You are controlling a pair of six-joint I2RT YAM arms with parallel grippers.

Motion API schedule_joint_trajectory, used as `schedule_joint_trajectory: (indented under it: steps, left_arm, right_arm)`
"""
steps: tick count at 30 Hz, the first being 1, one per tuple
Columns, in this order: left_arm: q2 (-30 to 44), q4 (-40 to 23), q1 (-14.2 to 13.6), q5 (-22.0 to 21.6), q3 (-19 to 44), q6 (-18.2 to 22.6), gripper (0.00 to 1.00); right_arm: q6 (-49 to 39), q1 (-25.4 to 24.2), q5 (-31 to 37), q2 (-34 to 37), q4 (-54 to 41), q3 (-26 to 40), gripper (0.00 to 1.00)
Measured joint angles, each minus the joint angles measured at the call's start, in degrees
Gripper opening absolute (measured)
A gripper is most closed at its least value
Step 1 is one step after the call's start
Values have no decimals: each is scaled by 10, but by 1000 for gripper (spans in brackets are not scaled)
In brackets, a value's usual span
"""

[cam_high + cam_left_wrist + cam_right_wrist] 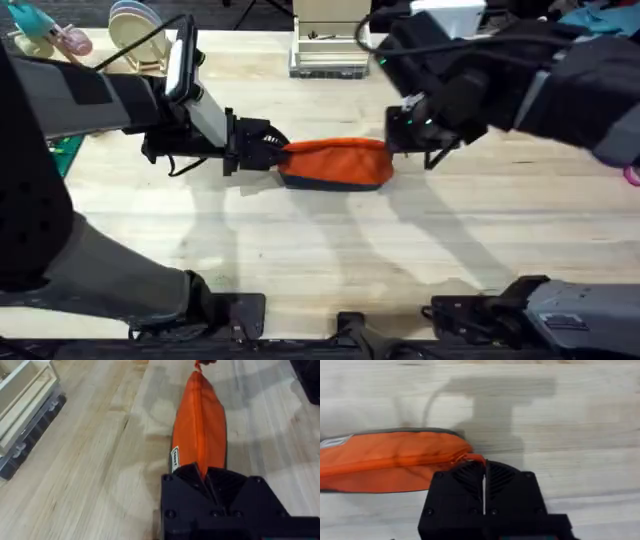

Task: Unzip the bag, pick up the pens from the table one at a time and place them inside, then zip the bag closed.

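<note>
Two grippers on one bag [337, 163], so the main risk I see is a tug-of-war. If the right gripper [405, 128] pulls along the zip harder than the left gripper [277, 152] holds, the whole bag slides on the table [300, 250] and the zip won't move. The pinch on the tab [470, 458] looks thin to me; it could slip out w/ a jerk, or the fabric could bunch and jam the slider. No pens in sight in my views, so I can't judge whether they're already inside.

Left arm comes in low from the left, wrist roughly level, fingers clamped on the bag's left end; left wrist cam shows the orange fabric going into the closed jaws. Right arm reaches down from the upper right, fingers pressed together at the bag's right end on the tab. Bag lies mid-table, lengthwise between both, zip ridge up, grey base down. White organiser [328, 45] sits behind it, well apart.
</note>
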Motion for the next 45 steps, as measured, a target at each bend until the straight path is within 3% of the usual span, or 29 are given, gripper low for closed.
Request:
schedule_joint_trajectory:
  steps: [12,20,26,27,33,35,43,44,45]
  left_arm:
    - [0,0,-17,7,0,-2,44]
    - [0,0,-20,11,0,-2,44]
    - [0,0,-21,13,0,-2,44]
    - [0,0,-21,12,0,-2,44]
    - [0,-2,-3,3,0,-2,44]
    - [0,-2,-3,3,0,-2,44]
    - [0,-2,-3,2,0,-2,45]
    - [0,-2,-3,2,0,-1,124]
    - [0,-2,-2,3,0,-1,265]
  right_arm:
    - [-41,-128,-81,0,10,-4,31]
    - [-41,-176,-122,-3,99,-117,32]
    - [-55,-194,-142,-16,96,-125,32]
    - [-63,-195,-132,-21,87,-122,100]
    - [-146,-216,-29,-51,23,-100,946]
    - [-163,-207,-18,-78,12,-86,991]
    - [-192,-169,-1,-206,-40,-70,996]
    - [-192,-166,-1,-217,-45,-70,996]
    - [-194,-162,-1,-230,-52,-70,996]
